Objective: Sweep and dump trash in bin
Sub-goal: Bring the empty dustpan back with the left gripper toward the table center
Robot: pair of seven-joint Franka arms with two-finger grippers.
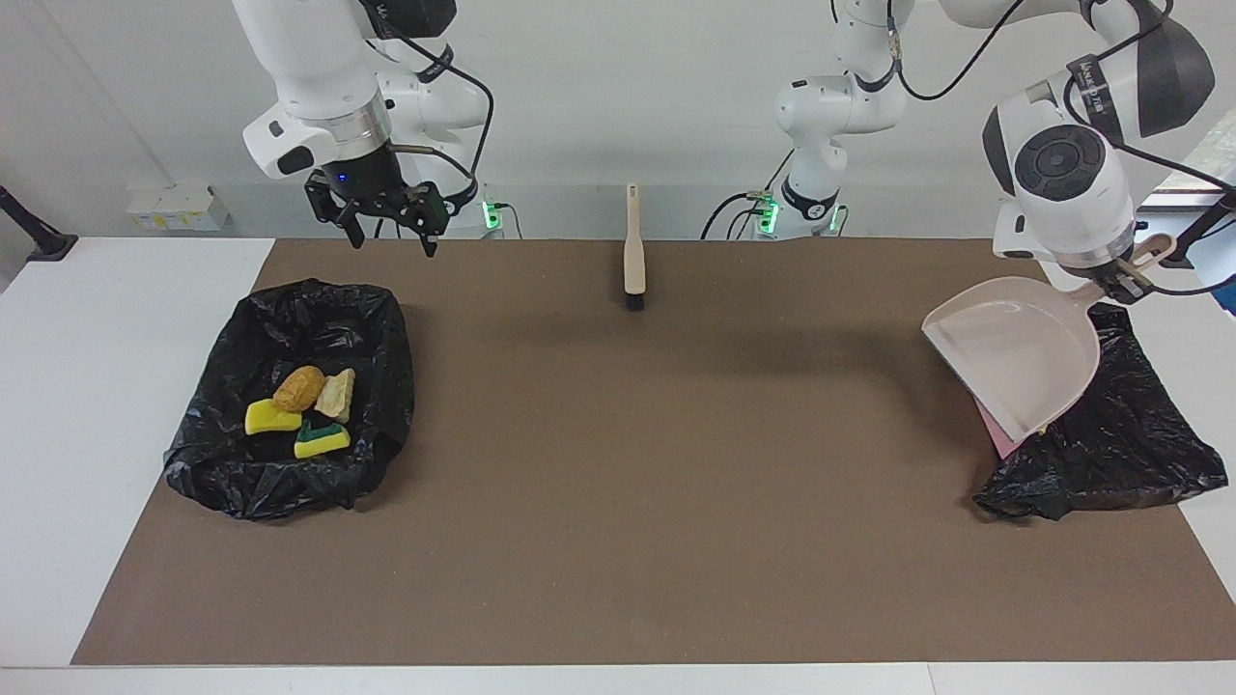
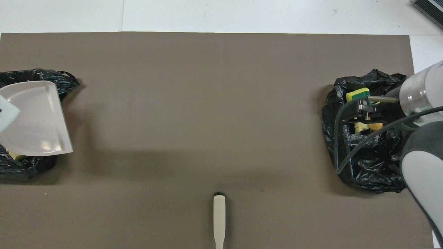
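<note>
Trash (image 1: 299,410) in bin (image 1: 222,463) | L jaws (image 1: 1125,280) grip dustpan (image 1: 1014,352) | R jaws (image 1: 391,227) open, raised

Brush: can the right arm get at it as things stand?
Probably yes. The right claw is open, holds nothing and hangs above the table's right end, over the bin bag with scraps. The brush lies alone on the mat, nothing around it. The left claw is busy holding the dustpan.

Dustpan (image 1: 1014,352) looks like smooth, slightly glossy plastic. Both bin bags (image 1: 290,396) are crinkly shiny black film, and the brown mat (image 1: 618,483) is matt, kinda papery.
</note>
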